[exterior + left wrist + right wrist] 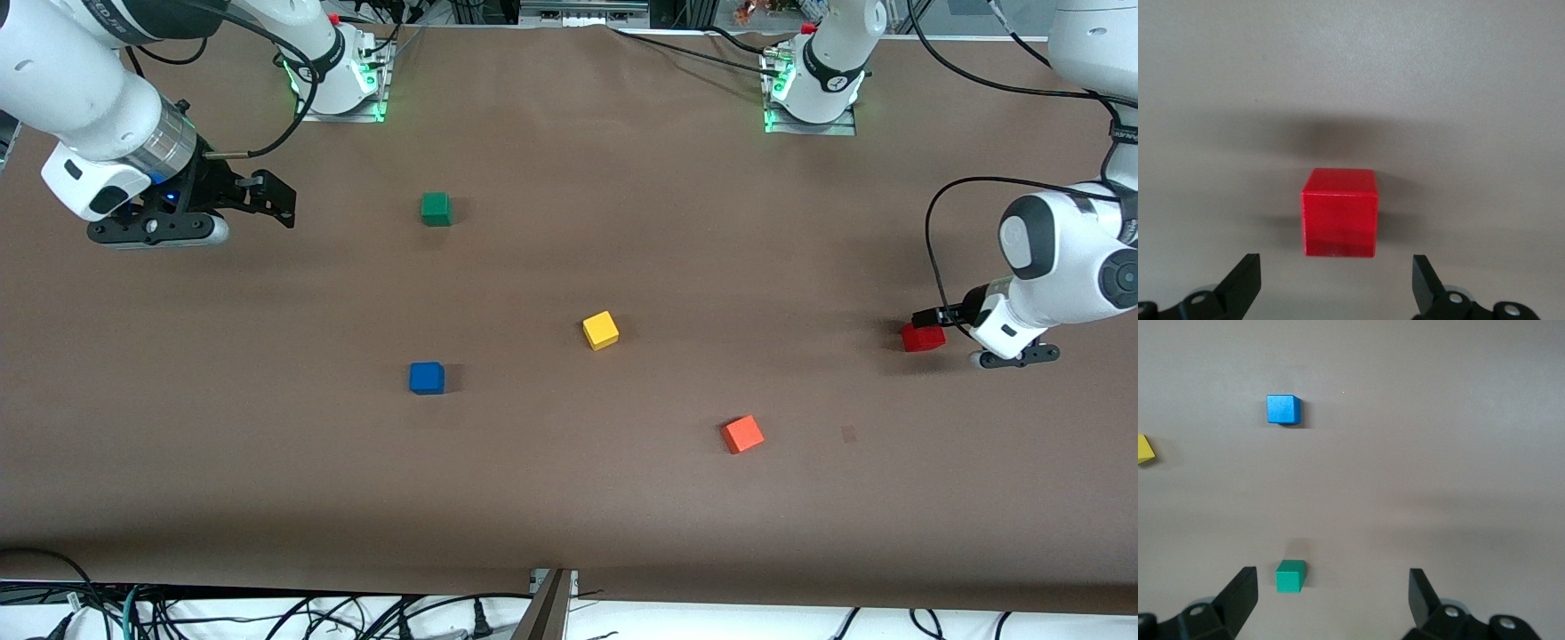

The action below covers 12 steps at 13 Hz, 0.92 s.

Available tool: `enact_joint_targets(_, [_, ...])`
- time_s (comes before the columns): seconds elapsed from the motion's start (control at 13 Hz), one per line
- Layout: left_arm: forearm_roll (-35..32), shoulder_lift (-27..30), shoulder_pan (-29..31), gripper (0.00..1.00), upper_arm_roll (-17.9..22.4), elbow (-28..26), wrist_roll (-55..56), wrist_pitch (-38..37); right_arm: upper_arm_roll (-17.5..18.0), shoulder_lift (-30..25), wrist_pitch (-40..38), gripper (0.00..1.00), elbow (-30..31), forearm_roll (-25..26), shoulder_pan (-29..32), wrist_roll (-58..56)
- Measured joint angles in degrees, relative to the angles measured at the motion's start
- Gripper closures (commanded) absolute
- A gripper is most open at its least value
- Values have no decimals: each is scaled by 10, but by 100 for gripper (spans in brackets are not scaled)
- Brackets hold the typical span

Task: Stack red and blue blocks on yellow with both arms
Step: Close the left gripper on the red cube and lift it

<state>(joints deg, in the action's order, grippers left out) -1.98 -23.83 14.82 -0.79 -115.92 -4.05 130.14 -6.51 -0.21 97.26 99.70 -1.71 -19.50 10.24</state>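
orange cube [741, 435] nearest | red block [1339, 213] below and ahead of spread left fingers [1241, 287], untouched

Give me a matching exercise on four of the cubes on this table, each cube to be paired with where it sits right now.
Things:
1. red cube
2. green cube
3. orange cube
4. yellow cube

Places:
A. nearest the front camera of all the cubes
B. on the table just ahead of the open left gripper
C. nearest the robots' bases
D. mid-table, between the blue cube and the orange one

Pairs: 1-B, 2-C, 3-A, 4-D
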Motion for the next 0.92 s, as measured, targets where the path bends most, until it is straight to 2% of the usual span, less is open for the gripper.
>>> enact_joint_targets(0.69, [0,-30,0,0,0,-11,-1,74,-1,4,0,0,0,0,1,0])
enact_joint_targets(0.77, [0,-33,0,7,0,-11,-1,76,-1,4,0,0,0,0,1,0])
enact_joint_targets(0.85, [0,-35,0,25,-1,-11,-2,78,-1,4,0,0,0,0,1,0])
enact_joint_targets(0.92, [0,-36,0,38,-1,-11,-11,79,-1,4,0,0,0,0,1,0])
